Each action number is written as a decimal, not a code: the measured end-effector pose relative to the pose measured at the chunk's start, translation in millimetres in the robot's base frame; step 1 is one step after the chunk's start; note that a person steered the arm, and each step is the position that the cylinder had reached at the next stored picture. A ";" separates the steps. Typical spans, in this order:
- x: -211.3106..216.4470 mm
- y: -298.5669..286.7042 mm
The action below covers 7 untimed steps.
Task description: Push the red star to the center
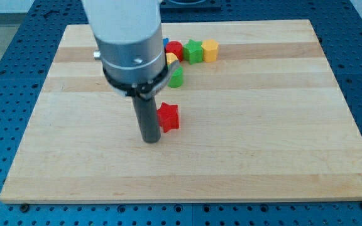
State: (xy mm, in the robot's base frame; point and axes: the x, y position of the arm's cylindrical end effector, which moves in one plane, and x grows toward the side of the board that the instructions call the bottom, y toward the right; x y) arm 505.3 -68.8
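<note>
One red star (168,117) lies on the desk (263,138), touching my tip (151,140) on the star's left. No fingers show, only the rod. A green star (194,51) sits well above the red star.

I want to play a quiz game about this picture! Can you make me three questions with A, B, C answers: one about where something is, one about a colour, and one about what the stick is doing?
1. Where is the red star?
A. Just to the view's right of my tip
B. At the board's top right corner
C. Off the wooden board

2. What colour is the block at the view's right end of the top row?
A. Blue
B. Yellow
C. Red

3. What is my tip doing?
A. Lifted high above the board
B. Resting among the top blocks
C. Down on the board right beside the red star

Answers:
1 A: the star sits directly right of the rod's lower end.
2 B: the yellow block ends the row, next to the green star.
3 C: the rod's end meets the wood at the star's left side.
</note>
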 end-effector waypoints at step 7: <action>5.7 0.8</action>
State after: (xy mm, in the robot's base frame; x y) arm 510.9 -67.9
